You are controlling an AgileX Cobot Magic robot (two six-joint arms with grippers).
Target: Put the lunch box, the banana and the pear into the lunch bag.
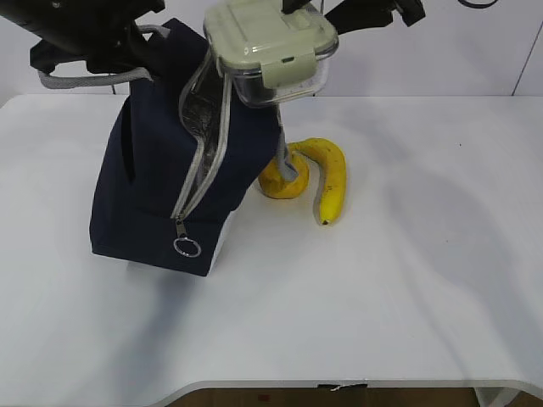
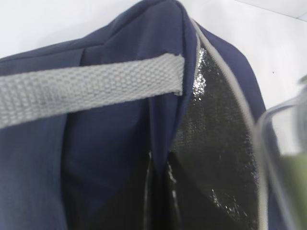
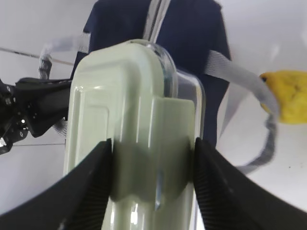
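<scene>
Hovering over the unzipped mouth of the lunch bag [image 1: 161, 186], the lunch box [image 1: 271, 51] sits clamped across its lid in our right gripper [image 3: 152, 182]. Our left gripper is clenched, pinching the navy rim of the bag's mouth. The banana [image 1: 329, 174] and pear [image 1: 282, 180] wait beside the bag on the table [image 1: 407, 280].

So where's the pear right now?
In the exterior view, the pear sits on the table just right of the lunch bag, touching the banana.
</scene>
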